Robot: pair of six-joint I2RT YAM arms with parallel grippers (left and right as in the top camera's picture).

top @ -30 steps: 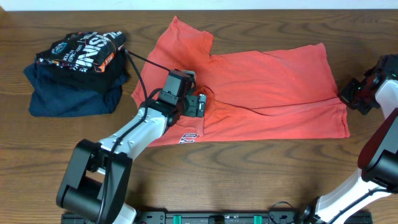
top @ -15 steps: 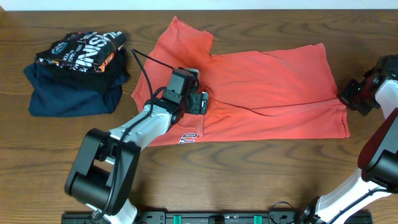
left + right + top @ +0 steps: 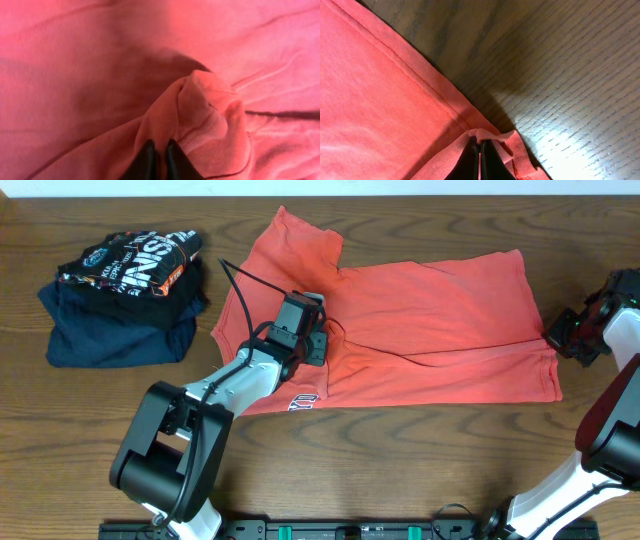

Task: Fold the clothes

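The clothes, a coral-red T-shirt, lie spread across the middle of the wooden table, partly folded, with a strip of printed lettering at the lower left edge. My left gripper sits on the shirt's left-centre and is shut on a pinched ridge of red fabric; its black fingertips stand almost together with cloth between them. My right gripper is at the shirt's right edge, shut on the hem, which bunches up over its fingertips.
A black shirt with white and orange print lies on a folded navy garment at the far left. Bare wooden table lies to the right of the shirt's hem and along the front edge.
My left gripper has shut on a fold of the shirt; it was open a moment ago and shifted slightly lower and to the right. The right gripper has not moved.
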